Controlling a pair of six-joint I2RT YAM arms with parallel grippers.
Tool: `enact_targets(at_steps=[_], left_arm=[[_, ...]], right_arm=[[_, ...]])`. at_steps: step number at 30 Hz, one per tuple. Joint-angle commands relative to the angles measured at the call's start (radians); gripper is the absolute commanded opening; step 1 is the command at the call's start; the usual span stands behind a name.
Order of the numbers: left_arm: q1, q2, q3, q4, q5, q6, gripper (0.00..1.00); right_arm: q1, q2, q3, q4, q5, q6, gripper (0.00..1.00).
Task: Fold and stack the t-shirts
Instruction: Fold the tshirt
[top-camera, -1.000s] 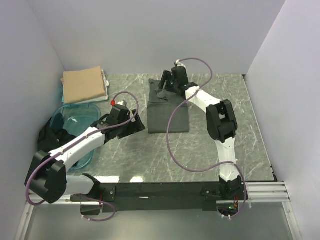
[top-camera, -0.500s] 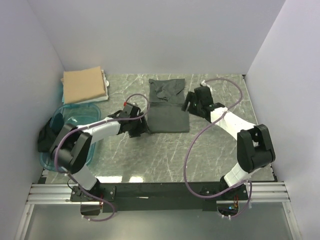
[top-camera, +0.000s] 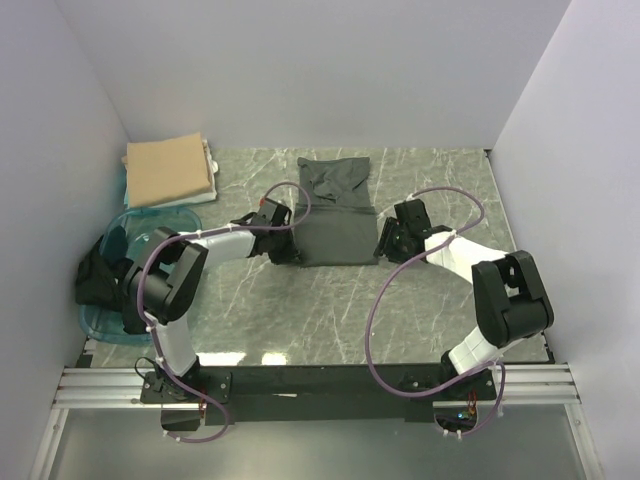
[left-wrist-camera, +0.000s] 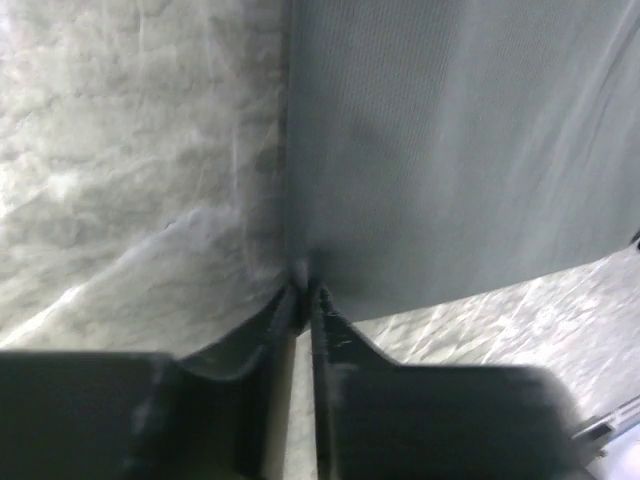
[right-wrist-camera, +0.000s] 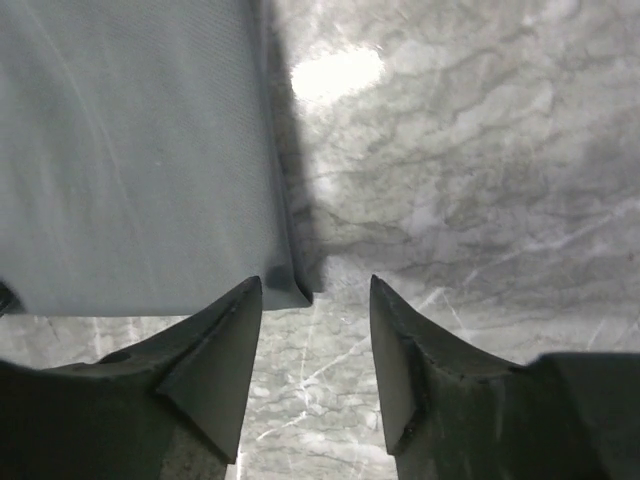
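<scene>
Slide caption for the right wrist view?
Right fingers open, poised at the grey shirt's near corner on the marble table.

left arm and right arm stretch low, wrists turned inward, facing each other. left gripper has its fingers pinched nearly together; right gripper has its fingers spread apart.

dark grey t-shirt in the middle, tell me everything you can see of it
The dark grey t-shirt is soft knit cloth folded into a long rectangle, flat on the marble table, its far end rumpled. The left gripper, nearly shut, pinches its near left corner; the right gripper stands open at its near right corner.
</scene>
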Motion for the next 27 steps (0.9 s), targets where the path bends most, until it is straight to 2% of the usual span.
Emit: enact_targets(at_steps=[1, 2, 16, 19, 20, 23, 27], left_arm=[[-0.003, 0.033, 0.035, -0.008, 0.003, 0.017, 0.04], [-0.003, 0.034, 0.036, -0.014, 0.002, 0.016, 0.01], [-0.014, -0.002, -0.005, 0.009, -0.017, 0.020, 0.01], [-0.021, 0.002, -0.007, 0.017, -0.021, 0.024, 0.01], [-0.023, -0.001, -0.008, 0.018, -0.026, 0.027, 0.01], [-0.037, -0.015, -0.026, 0.024, -0.038, 0.021, 0.01], [-0.084, -0.106, -0.100, 0.043, -0.075, 0.020, 0.01]], right_arm=[[-0.006, 0.003, 0.005, 0.053, -0.022, -0.001, 0.53], [-0.007, 0.015, 0.010, 0.050, -0.020, -0.001, 0.52], [-0.006, 0.057, -0.028, 0.100, -0.149, 0.022, 0.34], [-0.007, 0.072, -0.042, 0.109, -0.192, 0.022, 0.14], [-0.006, 0.069, -0.045, 0.108, -0.195, 0.021, 0.01], [-0.004, 0.032, -0.079, 0.111, -0.201, 0.021, 0.00], [-0.004, -0.048, -0.157, 0.099, -0.212, 0.015, 0.00]])
